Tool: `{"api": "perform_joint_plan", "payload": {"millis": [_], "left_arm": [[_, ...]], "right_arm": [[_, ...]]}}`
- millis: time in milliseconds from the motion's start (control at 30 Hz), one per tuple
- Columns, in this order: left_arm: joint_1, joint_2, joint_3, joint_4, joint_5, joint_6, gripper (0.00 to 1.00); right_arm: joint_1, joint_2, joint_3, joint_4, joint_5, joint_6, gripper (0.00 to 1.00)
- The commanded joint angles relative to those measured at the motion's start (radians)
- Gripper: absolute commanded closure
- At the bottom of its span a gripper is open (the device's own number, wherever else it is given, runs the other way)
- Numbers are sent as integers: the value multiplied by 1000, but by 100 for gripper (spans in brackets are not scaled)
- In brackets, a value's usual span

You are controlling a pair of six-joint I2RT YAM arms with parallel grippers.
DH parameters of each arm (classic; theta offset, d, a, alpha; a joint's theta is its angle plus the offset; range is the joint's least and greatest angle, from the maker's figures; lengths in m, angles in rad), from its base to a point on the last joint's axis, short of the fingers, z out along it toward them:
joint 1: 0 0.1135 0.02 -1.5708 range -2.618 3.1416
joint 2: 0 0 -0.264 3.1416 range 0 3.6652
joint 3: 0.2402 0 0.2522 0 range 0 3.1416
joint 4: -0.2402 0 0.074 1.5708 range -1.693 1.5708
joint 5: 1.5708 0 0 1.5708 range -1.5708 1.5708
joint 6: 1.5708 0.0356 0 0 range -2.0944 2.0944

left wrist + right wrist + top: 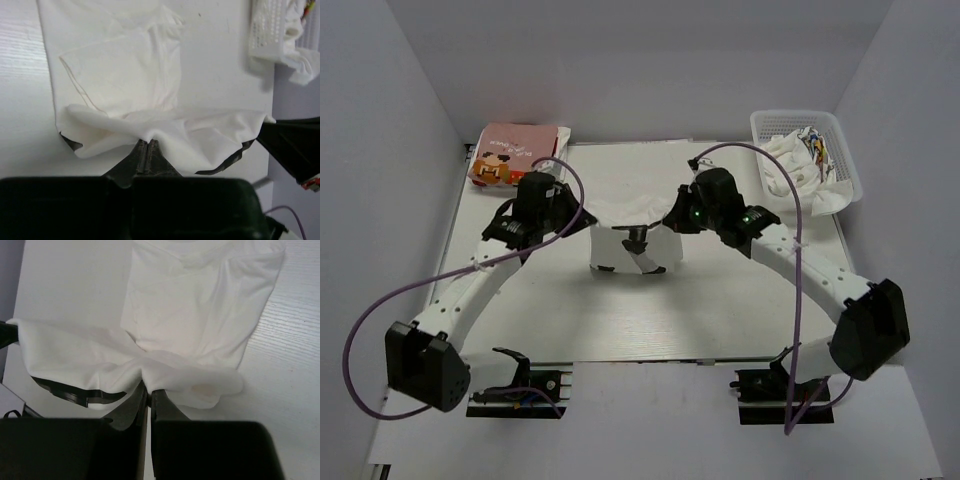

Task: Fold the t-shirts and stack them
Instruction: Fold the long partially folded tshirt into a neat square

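Observation:
The white t-shirt (632, 238) hangs between my two grippers above the middle of the table, its lower part resting on the surface. My left gripper (582, 216) is shut on its left edge; the left wrist view shows the white t-shirt (125, 75) pinched at my left gripper (146, 142). My right gripper (672, 220) is shut on the right edge; the right wrist view shows the cloth (195, 300) pinched at my right gripper (149, 388). The pink t-shirt (515, 153) with an orange-brown cartoon print lies folded at the far left corner.
A white lattice basket (806, 160) holding crumpled cloth stands at the far right, also in the left wrist view (270, 30). The table (650, 320) has raised white walls on the left, right and back. Purple cables loop from both arms.

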Motion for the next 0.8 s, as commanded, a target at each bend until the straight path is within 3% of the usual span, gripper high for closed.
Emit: {"api": "perform_joint_plan", "payload": {"millis": [0,333,467,633,667,700,733,767], "left_arm": [[6,63,102,-14,-171,-23,100],[47,380,268,4,-239,-33,100],[72,504,338,25,-241,-22,100],[104,694,504,36,-229,16,100],[104,727,530,36,-206,16,95],[113,756,555,36,-192,33,80],[113,811,600,48,-183,42,57],[124,837,627,57,-170,55,16]], "right_arm": [[-48,79,92,37,-58,12,100],[-173,314,168,121,-225,24,100],[-213,450,293,117,-326,-11,100],[-255,639,453,81,-308,-4,100],[-258,655,470,83,-294,-4,100],[-275,717,523,81,-241,-4,96],[-281,742,543,95,-227,-19,83],[-290,786,560,96,-206,-22,64]]}}
